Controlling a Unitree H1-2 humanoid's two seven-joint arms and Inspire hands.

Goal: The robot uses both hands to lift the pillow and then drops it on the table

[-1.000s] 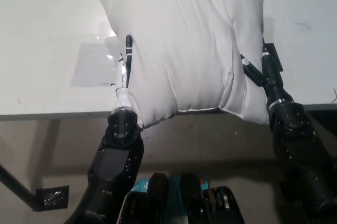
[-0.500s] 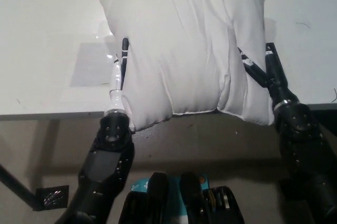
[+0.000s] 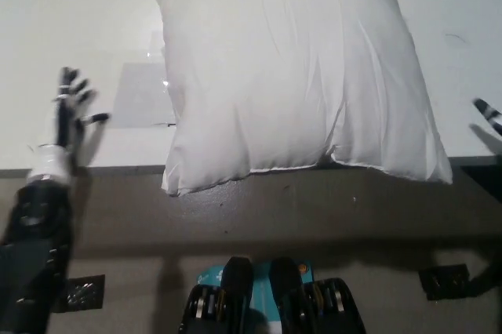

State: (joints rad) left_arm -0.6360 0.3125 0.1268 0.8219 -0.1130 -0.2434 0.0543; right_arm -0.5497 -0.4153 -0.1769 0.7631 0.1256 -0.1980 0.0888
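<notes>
Plainly, the plump white fabric pillow (image 3: 298,71) lay on the white table (image 3: 70,20), its lower corners overhanging the near edge, left hand (image 3: 67,110) spread apart beside it, right hand (image 3: 488,112) barely visible, state unclear.

We see one pillow (image 3: 294,75), big and white. We see one table (image 3: 70,28) under it. We see two hands: one left hand (image 3: 69,110) at the left side, and just the tip of one right hand (image 3: 488,112) at the right edge. We see one shiny clear patch (image 3: 141,95) on the table. On the floor we see two small dark plates (image 3: 78,293).
</notes>
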